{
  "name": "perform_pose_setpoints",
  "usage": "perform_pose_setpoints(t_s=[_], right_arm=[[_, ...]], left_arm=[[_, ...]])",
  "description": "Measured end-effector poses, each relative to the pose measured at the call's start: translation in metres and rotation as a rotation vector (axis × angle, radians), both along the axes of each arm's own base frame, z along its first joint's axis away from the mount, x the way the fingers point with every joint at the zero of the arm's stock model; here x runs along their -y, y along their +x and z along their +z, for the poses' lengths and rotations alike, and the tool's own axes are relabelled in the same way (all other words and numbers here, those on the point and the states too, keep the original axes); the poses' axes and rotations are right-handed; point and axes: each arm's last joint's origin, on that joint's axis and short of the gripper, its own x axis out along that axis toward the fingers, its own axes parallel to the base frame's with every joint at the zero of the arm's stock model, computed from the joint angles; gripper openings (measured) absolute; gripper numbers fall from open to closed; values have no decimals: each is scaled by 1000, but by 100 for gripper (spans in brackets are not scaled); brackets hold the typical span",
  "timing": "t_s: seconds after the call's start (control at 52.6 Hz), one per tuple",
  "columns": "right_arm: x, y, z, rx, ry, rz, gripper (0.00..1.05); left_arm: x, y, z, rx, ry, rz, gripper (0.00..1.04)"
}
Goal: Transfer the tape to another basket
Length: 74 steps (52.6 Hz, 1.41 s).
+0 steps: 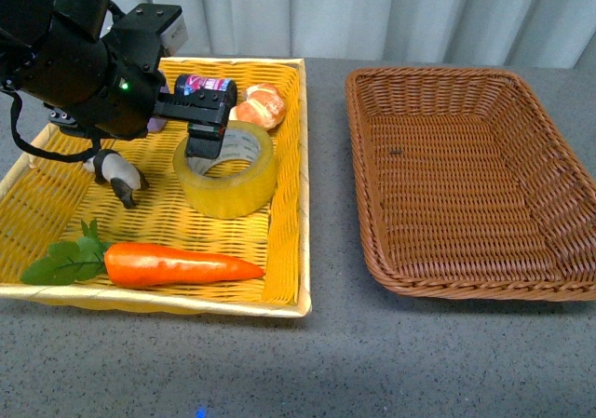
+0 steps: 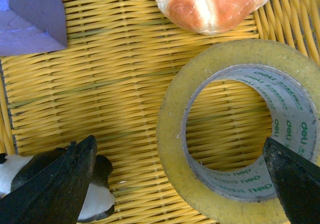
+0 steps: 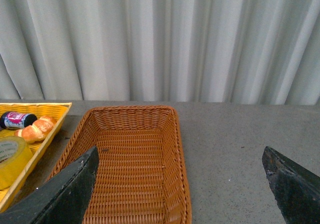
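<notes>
Two wide-open, empty sets: left fingers (image 2: 55, 184), right fingers (image 3: 65, 194); grey table (image 1: 326, 362) (pale curtain (image 1: 372, 8) behind)

The tape (image 1: 228, 191) lies in the tray (image 1: 288, 187), left of the basket (image 1: 466, 185), with the carrot (image 1: 177, 266) before it, apparently apart.

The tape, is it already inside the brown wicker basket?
No, the tape lies in the yellow tray, and the brown basket stands separately beside that tray.
</notes>
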Motion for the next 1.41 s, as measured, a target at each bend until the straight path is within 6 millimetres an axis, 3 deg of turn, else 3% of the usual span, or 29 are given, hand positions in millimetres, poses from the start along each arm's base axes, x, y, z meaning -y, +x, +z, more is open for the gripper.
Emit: perform_pose_setpoints(t_s=[0.361, 0.875, 1.065, 1.236, 1.408], right_arm=[[0, 0, 0, 0, 0, 0, 96], [0, 0, 0, 0, 0, 0, 96], [0, 0, 0, 0, 0, 0, 96], [0, 0, 0, 0, 0, 0, 96], [0, 0, 0, 0, 0, 0, 96]], left_arm=[[0, 5, -17, -46, 13, 49, 98], [6, 10, -16, -55, -16, 55, 18], [8, 12, -11, -55, -5, 26, 14], [13, 23, 15, 2, -18, -152, 14], [33, 35, 65, 95, -20, -393, 14]])
